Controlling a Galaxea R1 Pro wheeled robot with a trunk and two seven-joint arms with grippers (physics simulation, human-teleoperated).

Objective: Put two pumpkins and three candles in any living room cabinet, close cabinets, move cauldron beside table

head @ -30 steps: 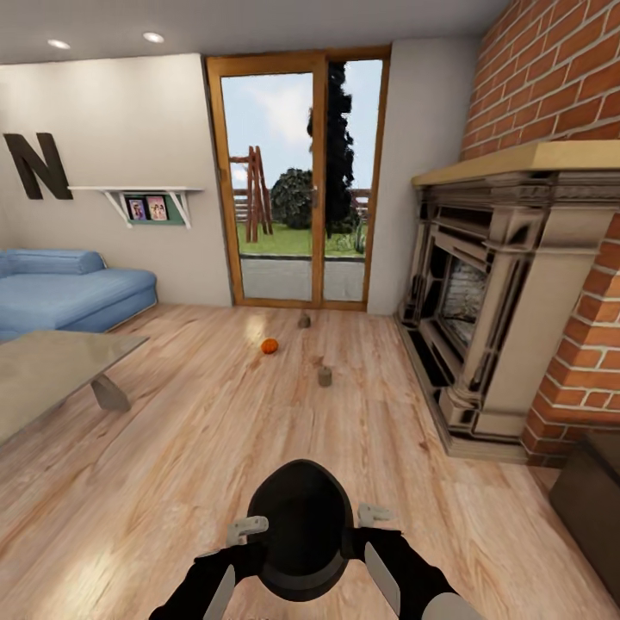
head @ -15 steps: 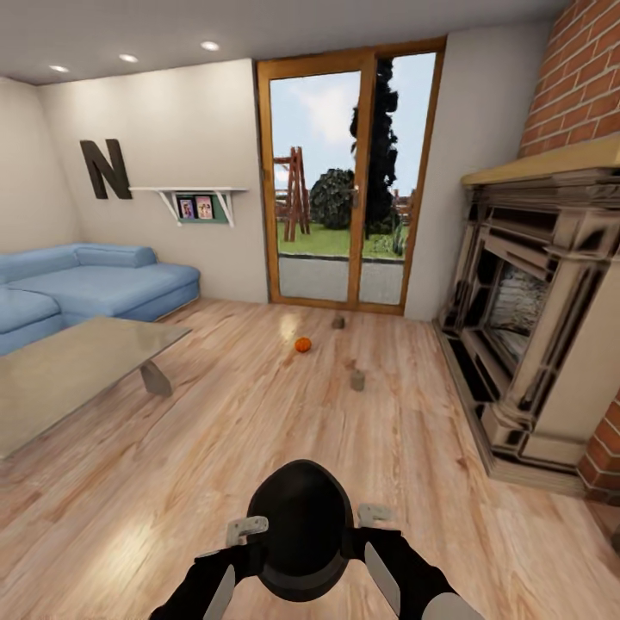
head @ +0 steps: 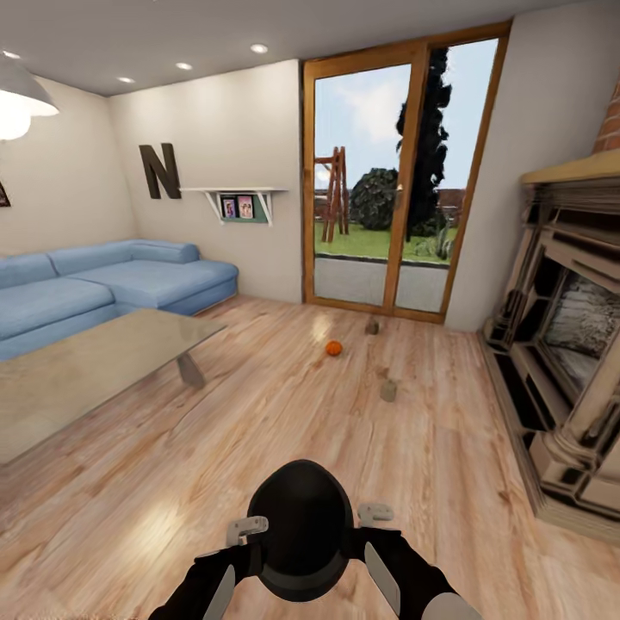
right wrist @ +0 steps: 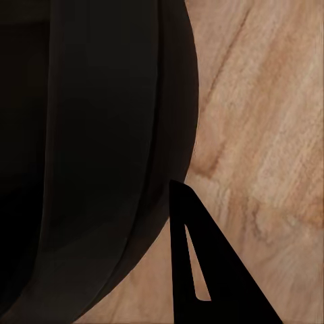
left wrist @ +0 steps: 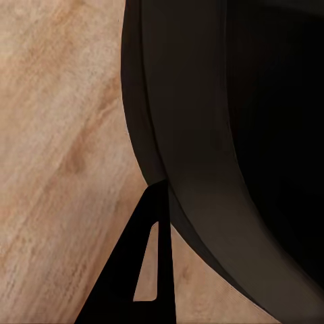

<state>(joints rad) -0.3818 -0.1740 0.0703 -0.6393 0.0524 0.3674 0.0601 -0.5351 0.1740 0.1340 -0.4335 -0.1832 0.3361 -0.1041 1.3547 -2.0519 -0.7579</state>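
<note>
**A:** What are the grippers doing?

**B:** The left gripper (head: 248,525) and right gripper (head: 375,514) flank a black, rounded cauldron (head: 300,527), carried low before the robot. Whether the jaws are clamped on its rim, I cannot tell.

**A:** Which step is this?

**B:** Probably carrying the cauldron to the glass-topped coffee table (head: 77,375) — near, ahead-left. Next: roll closer and set it down beside it. Farther off on the wooden floor (head: 258,430) lie a small orange pumpkin (head: 333,348) and two tan-grey candles (head: 388,391) — not yet collected.

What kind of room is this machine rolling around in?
Most likely a home living room: a blue sofa, a low glass-topped coffee table, and a fireplace beside a glass patio door.
</note>
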